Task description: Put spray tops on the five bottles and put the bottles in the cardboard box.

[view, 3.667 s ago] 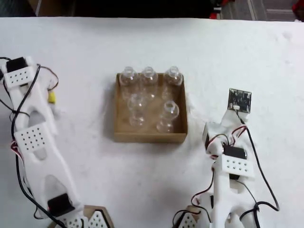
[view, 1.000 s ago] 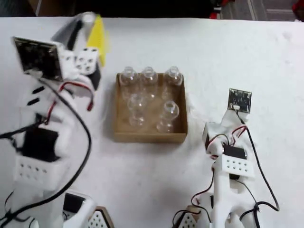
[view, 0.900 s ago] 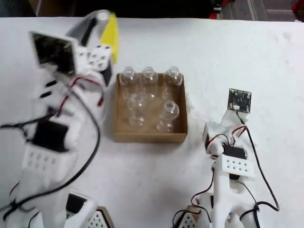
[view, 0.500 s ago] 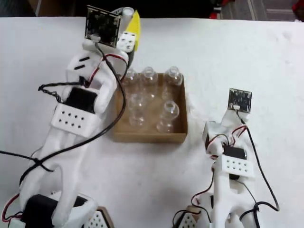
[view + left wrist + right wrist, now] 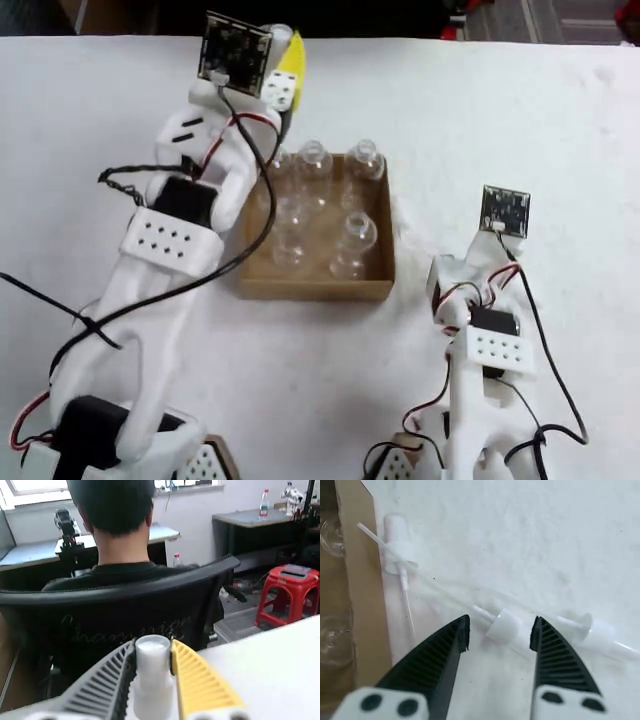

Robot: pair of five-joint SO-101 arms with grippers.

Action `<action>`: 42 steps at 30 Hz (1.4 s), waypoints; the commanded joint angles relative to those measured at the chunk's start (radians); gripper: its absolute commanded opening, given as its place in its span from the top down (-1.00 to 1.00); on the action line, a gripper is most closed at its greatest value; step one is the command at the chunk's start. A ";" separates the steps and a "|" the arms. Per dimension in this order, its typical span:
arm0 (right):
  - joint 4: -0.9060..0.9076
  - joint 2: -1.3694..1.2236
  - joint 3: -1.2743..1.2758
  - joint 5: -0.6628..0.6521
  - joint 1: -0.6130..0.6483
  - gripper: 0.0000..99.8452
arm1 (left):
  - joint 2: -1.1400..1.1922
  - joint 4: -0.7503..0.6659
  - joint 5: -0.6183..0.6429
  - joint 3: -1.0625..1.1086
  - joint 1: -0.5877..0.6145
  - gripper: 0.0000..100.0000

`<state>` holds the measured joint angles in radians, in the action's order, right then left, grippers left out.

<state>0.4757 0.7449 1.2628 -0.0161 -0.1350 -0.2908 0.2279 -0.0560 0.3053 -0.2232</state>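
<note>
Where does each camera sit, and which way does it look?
High view: above the white table, looking down on both arms and a brown cardboard box.
Left wrist view: on the left arm, facing level into the room; grey and yellow fingers clamp a white spray top.
Right wrist view: faces down past open black fingers at loose spray tops.
Shared: the box, in high and right wrist views.

No text can be read. A faint line of script crosses the mesh back of the black chair (image 5: 125, 627), too dim to make out. The label on the drink bottle (image 5: 263, 504) on the far desk (image 5: 240, 517) is too small to tell.
</note>
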 commanded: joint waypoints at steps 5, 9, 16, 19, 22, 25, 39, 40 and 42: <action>-0.021 0.013 -0.008 -0.012 0.002 0.64 | -0.008 -0.040 -0.009 -0.052 -0.012 0.96; -0.021 0.013 -0.008 -0.012 0.002 0.64 | -0.008 -0.046 -0.009 -0.015 -0.012 0.96; -0.019 0.013 -0.008 -0.012 0.002 0.64 | -0.008 -0.049 -0.009 0.051 -0.012 0.96; -0.019 0.013 -0.008 -0.012 0.002 0.64 | -0.008 -0.101 -0.009 0.095 -0.012 0.96; -0.019 0.013 -0.008 -0.012 0.002 0.64 | -0.010 -0.209 -0.009 0.176 -0.012 0.96; -0.021 0.013 -0.008 -0.012 0.002 0.64 | -0.018 -0.331 -0.008 0.282 -0.012 0.96; -0.022 0.013 -0.008 -0.012 0.005 0.64 | -0.145 -0.443 0.149 0.523 -0.008 0.96; -0.022 0.013 -0.008 -0.012 0.005 0.64 | -0.153 -0.443 0.129 0.532 -0.010 0.96; -0.022 0.013 -0.008 -0.012 0.005 0.64 | -0.153 -0.445 0.110 0.545 -0.004 0.96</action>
<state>0.4757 0.7449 1.2628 -0.0161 -0.1350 -0.3890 -0.1834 0.0790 0.8516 -0.2217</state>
